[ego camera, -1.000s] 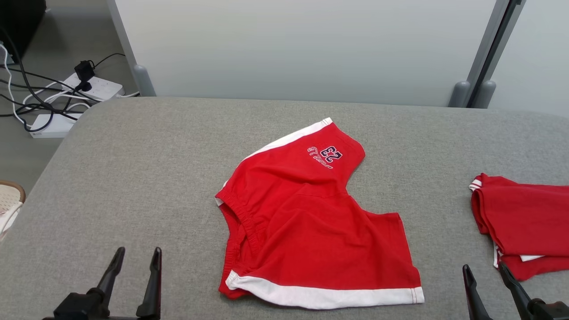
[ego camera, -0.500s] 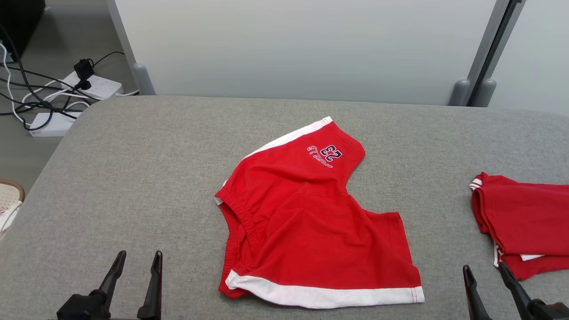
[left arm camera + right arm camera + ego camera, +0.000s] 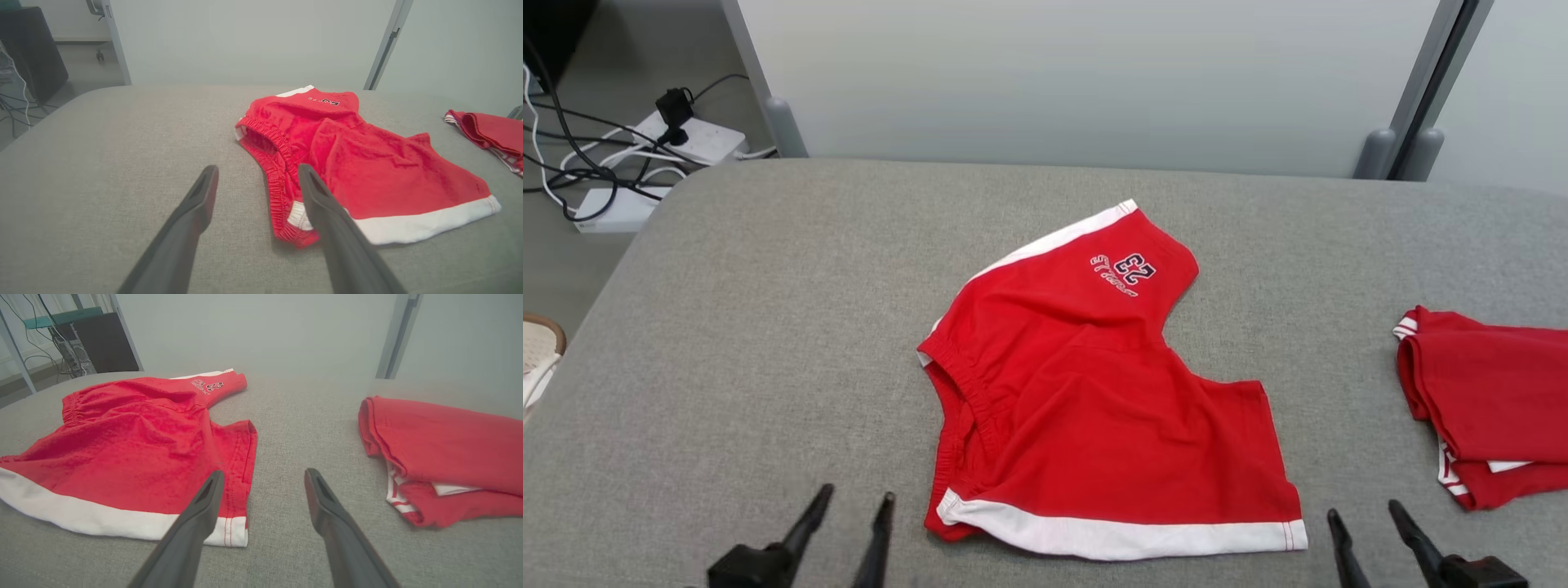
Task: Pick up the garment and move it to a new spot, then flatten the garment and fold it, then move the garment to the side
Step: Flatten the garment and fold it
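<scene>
The garment (image 3: 1094, 408) is a pair of red shorts with white hem bands and a "23" print. It lies spread, a little rumpled, in the middle of the grey table (image 3: 768, 327). My left gripper (image 3: 858, 492) is open just left of the shorts' near corner, above the table. In the left wrist view the shorts (image 3: 367, 163) lie ahead and to the right of my open left gripper (image 3: 258, 168). My right gripper (image 3: 1362, 508) is open just right of the white hem's end. The right wrist view has my open right gripper (image 3: 264, 472) beside the garment's (image 3: 135, 449) hem corner.
A second red garment (image 3: 1486, 408) (image 3: 445, 449), folded, lies at the table's right edge and appears beside my right fingers. A pale partition (image 3: 1078, 82) stands behind the table. Power strips and cables (image 3: 686, 139) lie on the floor at the far left.
Both grippers have moved inward toward the shorts, the left to the right and the right to the left. The head view has tilted slightly. The shorts have not moved.
</scene>
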{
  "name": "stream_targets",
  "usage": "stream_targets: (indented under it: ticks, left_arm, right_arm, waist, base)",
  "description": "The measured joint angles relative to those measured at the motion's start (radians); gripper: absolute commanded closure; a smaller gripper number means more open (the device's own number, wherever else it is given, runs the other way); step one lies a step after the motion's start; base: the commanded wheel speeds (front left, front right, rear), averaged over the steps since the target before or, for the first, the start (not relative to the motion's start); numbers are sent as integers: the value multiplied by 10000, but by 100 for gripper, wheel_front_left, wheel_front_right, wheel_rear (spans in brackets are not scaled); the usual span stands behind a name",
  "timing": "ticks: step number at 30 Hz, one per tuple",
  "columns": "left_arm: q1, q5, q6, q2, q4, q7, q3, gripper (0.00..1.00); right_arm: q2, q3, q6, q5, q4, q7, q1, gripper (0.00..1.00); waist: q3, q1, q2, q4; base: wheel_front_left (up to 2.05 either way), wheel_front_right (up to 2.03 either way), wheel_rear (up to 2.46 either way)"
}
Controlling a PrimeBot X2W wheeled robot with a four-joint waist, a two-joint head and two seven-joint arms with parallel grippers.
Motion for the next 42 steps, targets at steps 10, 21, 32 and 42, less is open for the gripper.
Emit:
stream_targets:
  ticks: [10,21,32,42]
  left_arm:
    - [-1235,-197,-1189,-840,1494,366,-1112,0]
    - [-1817,-564,-1507,-1009,2412,813,-1283,0]
    - [-1827,-989,-1781,-1028,2711,1081,-1371,100]
    - [-1598,-1423,-1770,-991,2184,1653,-1461,100]
  right_arm:
    - [-217,1197,0,368,1478,176,-1241,0]
    - [-387,2155,0,625,2847,77,-2139,0]
    - [-412,2437,2,1014,3313,-100,-2357,100]
    - [-734,1964,2,1327,2493,-115,-1444,100]
  waist:
    - [1009,0,0,-84]
    - [1520,0,1,-295]
    - [1466,0,0,-345]
    - [1403,0,0,-207]
  base:
    - [0,0,0]
    - [0,0,0]
    - [0,0,0]
    - [0,0,0]
